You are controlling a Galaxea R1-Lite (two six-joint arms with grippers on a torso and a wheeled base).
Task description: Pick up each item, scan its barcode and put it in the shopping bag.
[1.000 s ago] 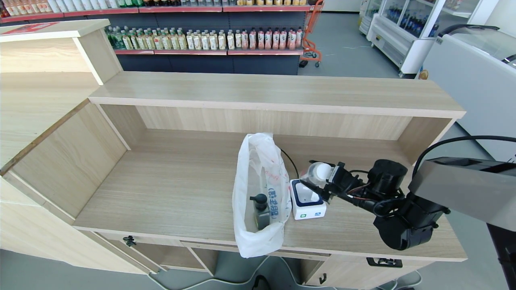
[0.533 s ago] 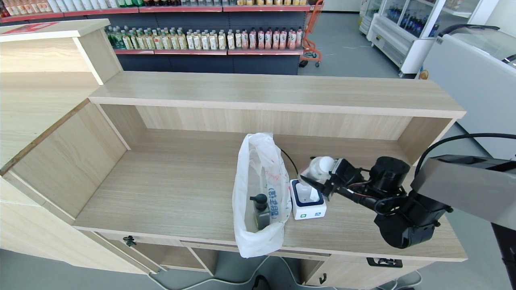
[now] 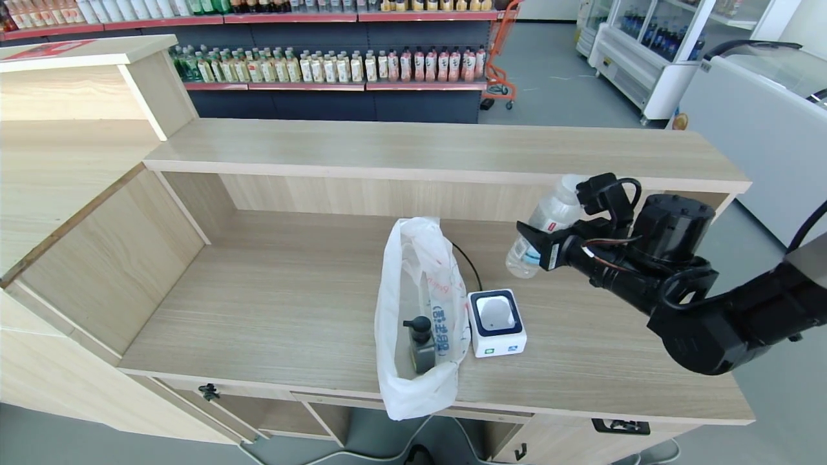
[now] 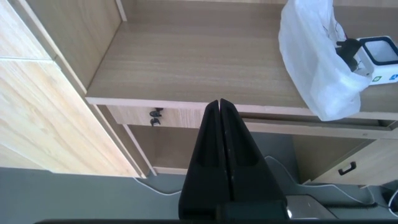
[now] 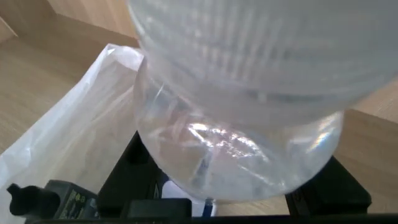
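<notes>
Right fingers: I have the right gripper (image 3: 568, 221) clamped on the clear water bottle (image 3: 548, 216), one finger on each side of its body.
Bottle: it hangs in the air, tilted, well off the tabletop (image 3: 291, 290). Its lower end leans toward the bag side. From the right wrist camera the bottle (image 5: 236, 124) bulges right in front of the lens, with the bag's white plastic (image 5: 74, 130) to the left of it.
Left fingers: the left gripper (image 4: 219, 109) has its two fingers pressed flat together with nothing between them. It sits high, out in front of the tabletop's near edge.
Scanner: the white box scanner (image 3: 496, 320) stands on the tabletop, dark window up, just right of the bag. The bottle is above it and to its right, apart from it.
Shopping bag: the shopping bag (image 3: 413, 290) stands open at the front edge, its bottom drooping over the lip.
In the bag: a dark pump bottle (image 3: 420, 339) stands upright inside.
Cable: a black cable (image 3: 468, 261) curves behind the bag and scanner.
</notes>
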